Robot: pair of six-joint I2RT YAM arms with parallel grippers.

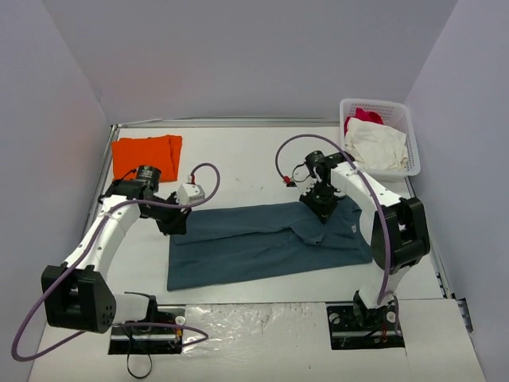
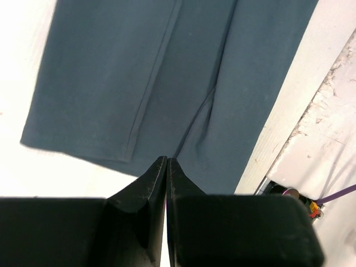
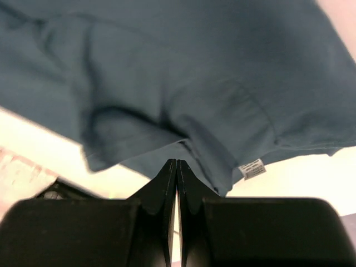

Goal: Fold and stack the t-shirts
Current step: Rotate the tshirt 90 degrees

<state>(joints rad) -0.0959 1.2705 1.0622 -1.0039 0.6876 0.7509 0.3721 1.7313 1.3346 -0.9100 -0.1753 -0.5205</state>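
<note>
The slate-blue t-shirt [image 1: 262, 243] lies flat across the middle of the worktop [image 1: 238, 159], its long edges running left to right, with a fold seam showing along its length and a small white label [image 3: 252, 168] near the right end. The left claw [image 1: 173, 223] sits at the shirt's far-left corner, clenched, fingertips pressed together just over the hem. Whether any cloth is caught between them cannot be told. The right claw [image 1: 321, 211] is also clenched, its tips meeting over the shirt's right part just beside the label. The orange t-shirt [image 1: 145, 155] rests folded in the far-left corner, well apart from the blue one. At the far right stands a white basket [image 1: 413, 147] holding a white garment [image 1: 375, 145] and a red-pink garment [image 1: 363, 116].
</note>
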